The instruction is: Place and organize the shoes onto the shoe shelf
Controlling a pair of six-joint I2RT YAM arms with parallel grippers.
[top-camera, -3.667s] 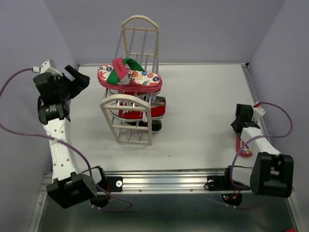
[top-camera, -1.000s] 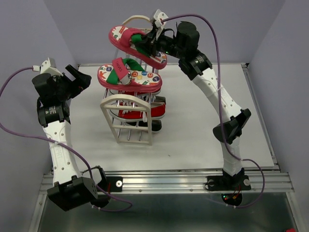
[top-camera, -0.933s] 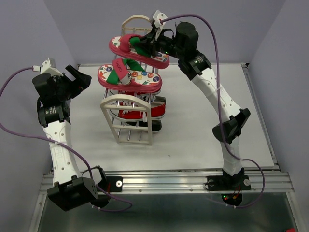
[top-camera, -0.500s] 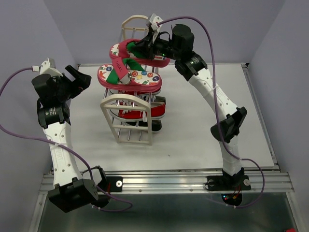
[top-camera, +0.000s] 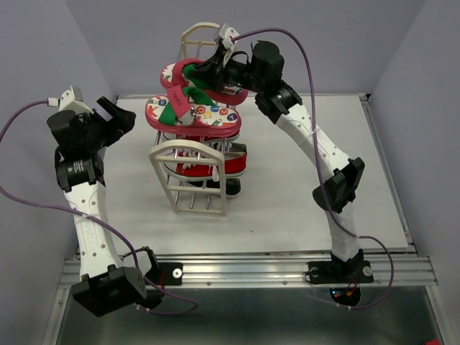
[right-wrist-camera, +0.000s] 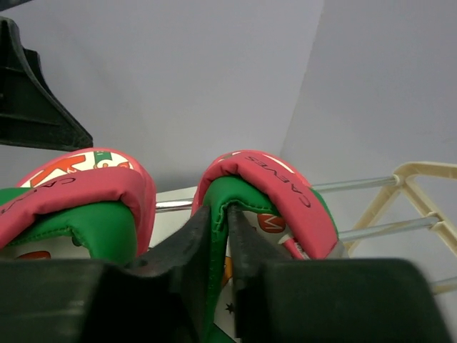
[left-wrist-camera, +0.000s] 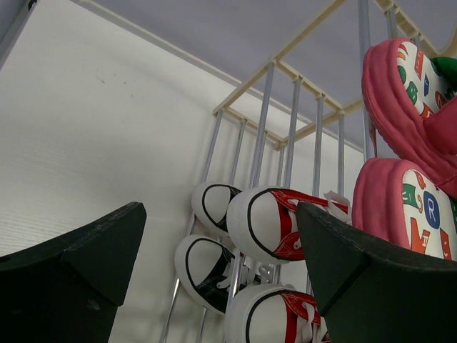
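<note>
The shoe shelf [top-camera: 188, 176] stands mid-table. Red sneakers [top-camera: 213, 166] and black sneakers [top-camera: 231, 187] sit on its lower tiers. One pink-red flip-flop [top-camera: 194, 115] lies on the top tier. My right gripper [top-camera: 203, 72] is shut on the green strap [right-wrist-camera: 246, 204] of the second flip-flop [top-camera: 188, 77] and holds it over the shelf's back half, just above the first. In the right wrist view the gripper [right-wrist-camera: 218, 211] pinches the strap, with the first flip-flop [right-wrist-camera: 78, 193] at left. My left gripper [top-camera: 115, 115] is open and empty, left of the shelf.
The left wrist view looks at the shelf's end through my left gripper [left-wrist-camera: 221, 243]: grey rods [left-wrist-camera: 260, 128], black toes [left-wrist-camera: 203, 275], red toes [left-wrist-camera: 275, 221], both flip-flops [left-wrist-camera: 400, 207]. Lilac walls close the table. White tabletop [top-camera: 302, 165] lies right of the shelf.
My right arm lifted the second flip-flop from the table's right side, carried it above the shelf and has lowered it leftward toward the top tier. The left arm has not moved.
</note>
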